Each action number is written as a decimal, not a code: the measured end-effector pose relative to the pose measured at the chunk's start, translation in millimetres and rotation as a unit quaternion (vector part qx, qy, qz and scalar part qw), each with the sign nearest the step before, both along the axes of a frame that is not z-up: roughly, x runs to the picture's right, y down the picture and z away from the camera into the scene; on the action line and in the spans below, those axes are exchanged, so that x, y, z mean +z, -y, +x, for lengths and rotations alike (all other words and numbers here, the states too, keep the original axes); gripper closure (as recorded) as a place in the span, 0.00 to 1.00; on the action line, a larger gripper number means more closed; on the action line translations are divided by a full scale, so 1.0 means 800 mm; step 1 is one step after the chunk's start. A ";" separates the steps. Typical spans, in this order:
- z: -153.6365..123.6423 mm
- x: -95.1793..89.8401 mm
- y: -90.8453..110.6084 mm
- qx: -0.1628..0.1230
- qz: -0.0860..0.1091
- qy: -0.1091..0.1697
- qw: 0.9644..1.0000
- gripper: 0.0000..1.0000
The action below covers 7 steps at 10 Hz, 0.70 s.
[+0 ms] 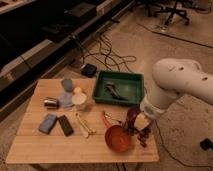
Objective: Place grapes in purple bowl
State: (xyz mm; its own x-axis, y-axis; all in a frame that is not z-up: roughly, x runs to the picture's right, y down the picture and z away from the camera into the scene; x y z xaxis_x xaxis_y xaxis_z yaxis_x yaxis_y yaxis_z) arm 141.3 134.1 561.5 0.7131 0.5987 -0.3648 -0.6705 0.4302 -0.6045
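Over wooden table [35,145], gripper [136,126]; cables [107,52] behind.

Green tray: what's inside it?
A dark, irregular object lies inside the green tray; what it is can't be told. The arm covers the tray's right front corner. The tool is high above the table.

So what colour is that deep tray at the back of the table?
Green, clearest in the camera view; the tool hangs past its right front corner.
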 end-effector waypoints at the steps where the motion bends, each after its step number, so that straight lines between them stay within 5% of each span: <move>1: 0.000 0.003 0.001 0.001 -0.001 0.000 1.000 1.00; 3: 0.014 0.012 0.008 0.018 -0.002 -0.013 1.000 1.00; 7: 0.093 0.068 0.046 0.077 -0.014 -0.049 0.996 1.00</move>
